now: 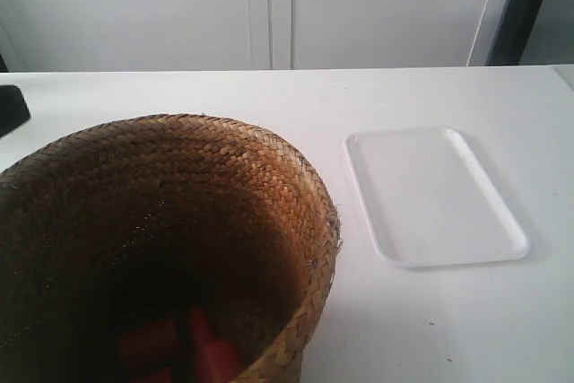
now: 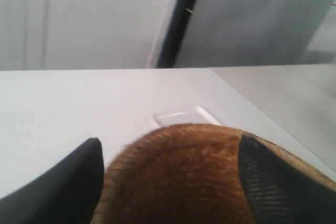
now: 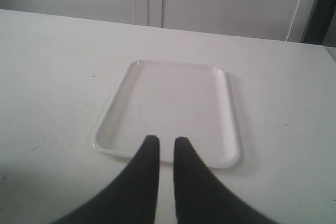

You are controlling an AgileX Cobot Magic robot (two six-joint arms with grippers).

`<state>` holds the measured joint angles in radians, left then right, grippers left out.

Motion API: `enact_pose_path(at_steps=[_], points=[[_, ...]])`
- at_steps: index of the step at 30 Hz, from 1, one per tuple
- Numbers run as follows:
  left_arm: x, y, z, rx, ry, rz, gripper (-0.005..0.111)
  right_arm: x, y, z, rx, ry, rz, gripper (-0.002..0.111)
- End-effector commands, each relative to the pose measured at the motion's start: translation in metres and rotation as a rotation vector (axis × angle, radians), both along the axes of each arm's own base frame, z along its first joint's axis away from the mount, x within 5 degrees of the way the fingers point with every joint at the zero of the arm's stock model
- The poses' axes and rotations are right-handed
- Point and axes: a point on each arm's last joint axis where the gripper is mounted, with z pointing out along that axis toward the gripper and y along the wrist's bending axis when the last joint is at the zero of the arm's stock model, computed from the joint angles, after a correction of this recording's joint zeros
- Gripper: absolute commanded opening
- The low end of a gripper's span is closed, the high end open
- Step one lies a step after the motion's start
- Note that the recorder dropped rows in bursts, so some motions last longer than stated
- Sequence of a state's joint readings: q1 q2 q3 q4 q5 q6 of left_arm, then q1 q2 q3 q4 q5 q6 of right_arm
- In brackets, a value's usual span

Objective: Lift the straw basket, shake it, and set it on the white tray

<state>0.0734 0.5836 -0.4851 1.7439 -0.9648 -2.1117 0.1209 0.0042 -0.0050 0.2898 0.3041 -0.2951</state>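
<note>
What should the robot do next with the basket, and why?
Probably the left gripper should reach the basket's rim and grip it: its fingers are open but still short of the basket, the tray lies bare beside it, and the right gripper stands shut, holding nothing.
</note>
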Motion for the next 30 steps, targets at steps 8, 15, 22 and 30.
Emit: enact_pose_path(at_steps=[8,15,22,30], points=[[0.065,0.035,0.033,-0.018,0.006,0.409,0.075,0.000,0.000,-0.001,0.005,-0.001,-0.001,0.011],[0.095,0.040,0.097,0.038,-0.146,0.390,0.074,0.000,0.000,-0.001,0.005,-0.001,-0.001,0.011],[0.074,0.047,0.120,0.320,-0.383,0.361,0.066,0.000,0.000,-0.001,0.005,-0.001,-0.001,0.011],[0.006,0.128,0.100,0.500,-0.260,1.437,0.028,0.000,0.000,-0.001,0.005,-0.001,-0.001,0.011]])
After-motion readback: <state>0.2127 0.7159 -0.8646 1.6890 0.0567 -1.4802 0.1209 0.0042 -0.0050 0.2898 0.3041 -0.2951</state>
